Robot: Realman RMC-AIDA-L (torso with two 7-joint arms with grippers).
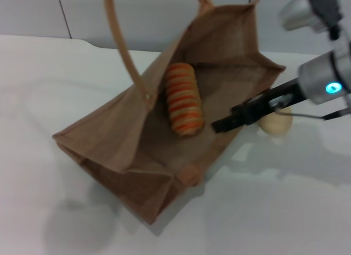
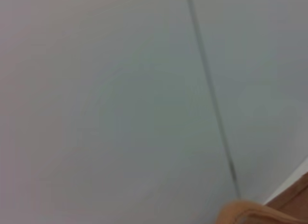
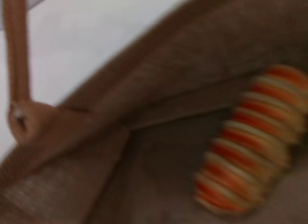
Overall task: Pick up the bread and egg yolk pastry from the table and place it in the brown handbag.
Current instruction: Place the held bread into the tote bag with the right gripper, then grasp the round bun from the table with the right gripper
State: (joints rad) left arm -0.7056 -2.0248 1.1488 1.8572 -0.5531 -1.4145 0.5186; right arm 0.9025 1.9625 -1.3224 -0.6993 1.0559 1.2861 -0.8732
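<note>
The brown handbag [image 1: 126, 140] lies open on the white table, its mouth facing me. The bread [image 1: 184, 98], striped orange and cream, lies inside the bag on its lower wall and also shows in the right wrist view [image 3: 248, 147]. The egg yolk pastry [image 1: 276, 123] sits on the table just outside the bag's right edge. My right gripper [image 1: 233, 117] reaches in from the right, open and empty, over the bag's right rim, to the right of the bread and just in front of the pastry. My left gripper is out of view.
One tan handle [image 1: 118, 35] rises steeply from the bag and leaves the top of the head view; a piece of it shows in the left wrist view [image 2: 260, 212]. A grey panelled wall [image 1: 82, 13] stands behind the table.
</note>
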